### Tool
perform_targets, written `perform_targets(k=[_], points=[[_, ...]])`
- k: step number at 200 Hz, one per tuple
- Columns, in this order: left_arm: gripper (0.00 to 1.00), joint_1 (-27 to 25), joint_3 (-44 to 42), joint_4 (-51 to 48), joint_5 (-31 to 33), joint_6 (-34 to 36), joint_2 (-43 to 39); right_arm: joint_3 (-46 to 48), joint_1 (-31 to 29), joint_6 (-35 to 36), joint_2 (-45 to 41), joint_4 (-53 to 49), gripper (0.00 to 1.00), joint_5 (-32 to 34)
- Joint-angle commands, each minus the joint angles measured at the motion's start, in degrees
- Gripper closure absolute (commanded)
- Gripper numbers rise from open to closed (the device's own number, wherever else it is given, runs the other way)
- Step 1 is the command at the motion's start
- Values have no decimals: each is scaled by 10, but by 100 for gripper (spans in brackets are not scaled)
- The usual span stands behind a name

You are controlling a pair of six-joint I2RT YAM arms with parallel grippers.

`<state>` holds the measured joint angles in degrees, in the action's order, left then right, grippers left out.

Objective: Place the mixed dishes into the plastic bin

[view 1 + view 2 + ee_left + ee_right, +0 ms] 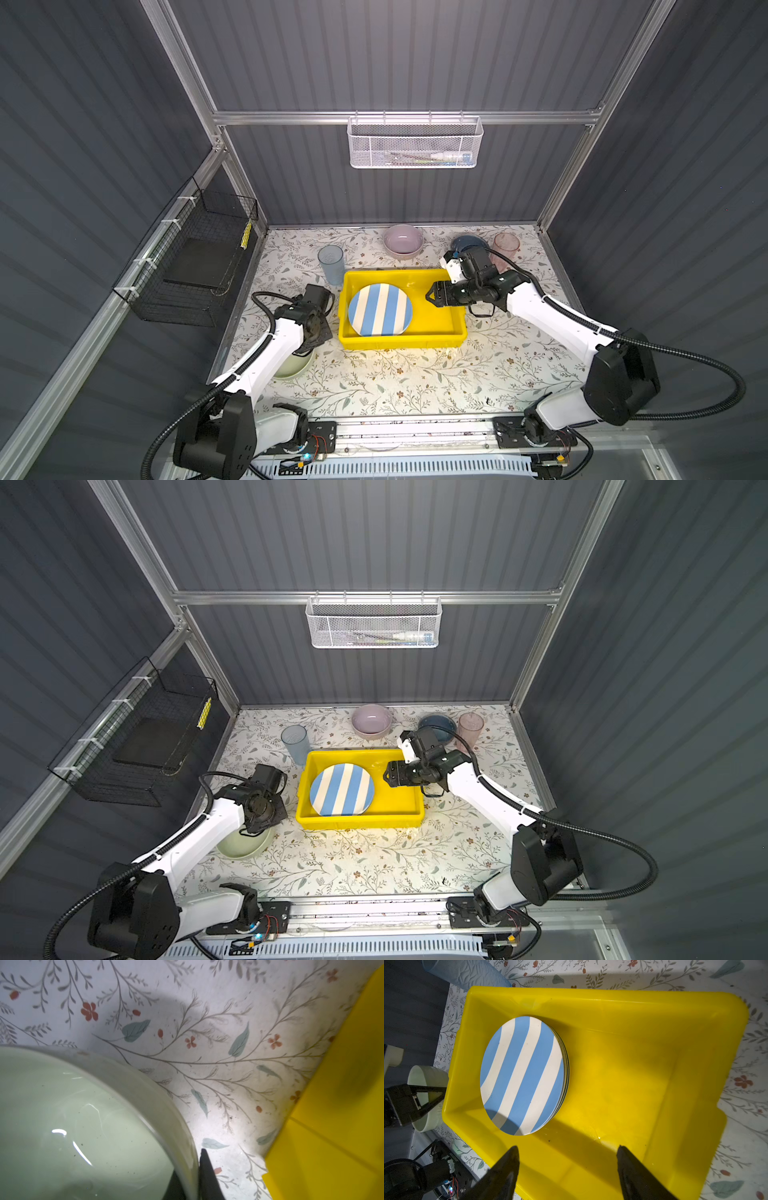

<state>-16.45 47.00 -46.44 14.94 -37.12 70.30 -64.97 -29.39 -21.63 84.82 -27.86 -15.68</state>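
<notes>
Tabletop (pixel 395 374) — left pincer (pixel 191 1178) tight on green bowl (pixel 72 1126)

Table (pixel 415 374): floral-print top, lower middle of both top views
Centre: yellow bin (pixel 402 344)
Upper left of bin: blue tumbler (pixel 331 264), upright
Upper middle: lilac bowl (pixel 403 241)
Upper right: dark blue bowl (pixel 469 242), pink tumbler (pixel 505 245) just beside it
Lower left: pale green bowl (pixel 291 368)

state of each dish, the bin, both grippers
bin, holds a plate stack
striped plate, flat atop that stack
green bowl, upright outside bin, rim pinched
lilac bowl, upright on table
blue bowl, upright on table, partly hidden
blue tumbler, upright on table
pink tumbler, upright on table
left gripper, shut on green bowl's rim
right gripper, open over bin
</notes>
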Motion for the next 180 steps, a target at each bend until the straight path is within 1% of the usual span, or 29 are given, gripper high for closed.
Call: perform_targets(k=[1,22,70,76,100,109,143,180], points=[[100,-1,68,-46,26,43,-12,7,2,-7,-13,-3,25,-6],[100,-1,125,-63,14,82,1,5,3,-11,-16,-2,25,0],[100,-4,268,-113,-75,175,67,3,7,-25,-30,-1,25,16],[100,-8,284,-130,-86,183,74,4,8,-26,-33,-1,25,19],[100,-26,345,-148,-123,210,104,4,9,-29,-38,-2,25,25],[100,-39,374,-154,-125,216,114,5,11,-31,-41,1,25,25],[100,-99,439,-177,-114,235,167,15,10,-39,-47,11,25,25],[100,-121,482,-171,-131,222,221,29,10,-41,-56,16,25,23]])
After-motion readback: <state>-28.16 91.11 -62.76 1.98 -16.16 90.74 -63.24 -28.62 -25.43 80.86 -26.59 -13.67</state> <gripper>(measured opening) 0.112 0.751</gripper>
